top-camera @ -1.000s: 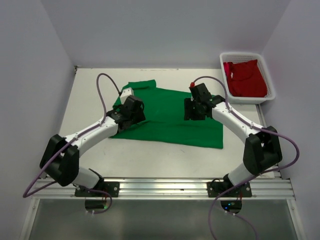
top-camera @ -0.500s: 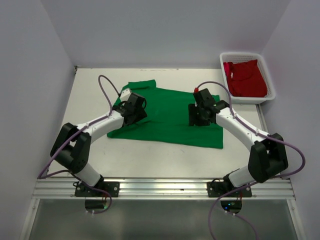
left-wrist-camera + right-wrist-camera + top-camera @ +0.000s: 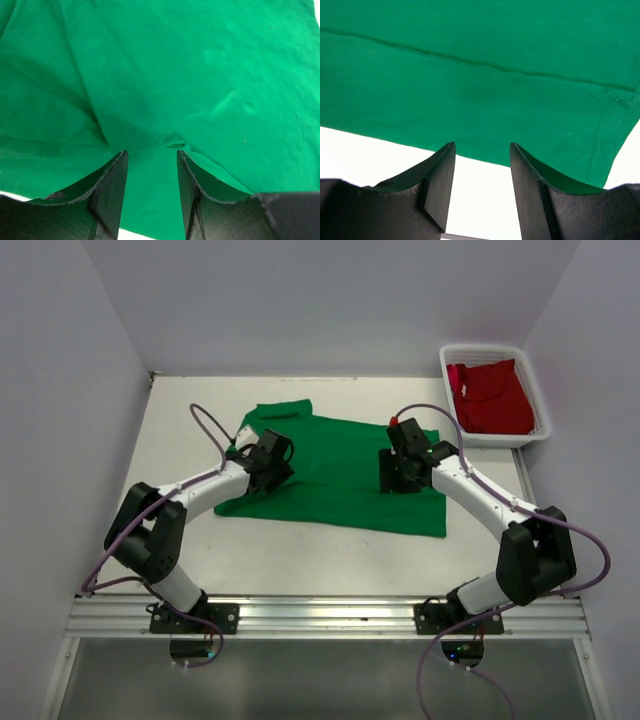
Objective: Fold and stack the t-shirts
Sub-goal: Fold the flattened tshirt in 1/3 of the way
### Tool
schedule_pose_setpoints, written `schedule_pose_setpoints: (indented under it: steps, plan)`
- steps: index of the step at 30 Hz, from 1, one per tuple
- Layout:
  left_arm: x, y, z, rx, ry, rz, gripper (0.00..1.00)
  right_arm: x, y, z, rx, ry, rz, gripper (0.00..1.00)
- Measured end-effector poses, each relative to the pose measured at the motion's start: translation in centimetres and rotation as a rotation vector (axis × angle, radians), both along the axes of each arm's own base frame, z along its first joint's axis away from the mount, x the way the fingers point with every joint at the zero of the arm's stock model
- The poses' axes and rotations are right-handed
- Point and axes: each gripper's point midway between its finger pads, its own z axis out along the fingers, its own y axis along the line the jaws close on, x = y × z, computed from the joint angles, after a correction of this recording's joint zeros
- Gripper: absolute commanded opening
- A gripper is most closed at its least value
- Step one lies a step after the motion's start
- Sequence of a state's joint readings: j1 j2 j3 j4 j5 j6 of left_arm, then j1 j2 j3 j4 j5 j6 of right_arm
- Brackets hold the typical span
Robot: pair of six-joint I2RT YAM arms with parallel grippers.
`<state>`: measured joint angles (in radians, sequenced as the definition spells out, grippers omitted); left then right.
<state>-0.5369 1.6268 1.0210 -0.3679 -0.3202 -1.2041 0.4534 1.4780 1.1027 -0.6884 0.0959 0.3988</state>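
Note:
The bright green t-shirt lies spread flat on the white table. My left gripper is low over its left part. In the left wrist view the left gripper is open, with green cloth between the jaws and a small pucker at the tips. My right gripper is over the shirt's right part. In the right wrist view the right gripper is open above the shirt's hem, with bare table between the jaws. The red t-shirt lies crumpled in the basket.
The white mesh basket stands at the back right corner of the table. Grey walls close in the back and both sides. Purple cables loop from both arms above the shirt.
Both grippers have come down closer onto the green shirt. Both have shifted slightly to the right. The shirt has not visibly moved.

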Motion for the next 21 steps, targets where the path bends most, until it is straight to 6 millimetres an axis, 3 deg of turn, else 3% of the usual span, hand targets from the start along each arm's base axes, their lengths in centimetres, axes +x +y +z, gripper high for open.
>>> schedule_pose_setpoints:
  steps: [17, 21]
  plan:
    - [-2.2, 1.6, -2.6, 0.018, 0.130, 0.142, 0.46, -0.2, -0.5, -0.5, -0.021, 0.007, -0.009, 0.50]
    - [-2.1, 1.5, -3.2, 0.022, 0.135, 0.141, 0.36, -0.2, -0.6, -0.5, -0.026, 0.005, -0.012, 0.49]
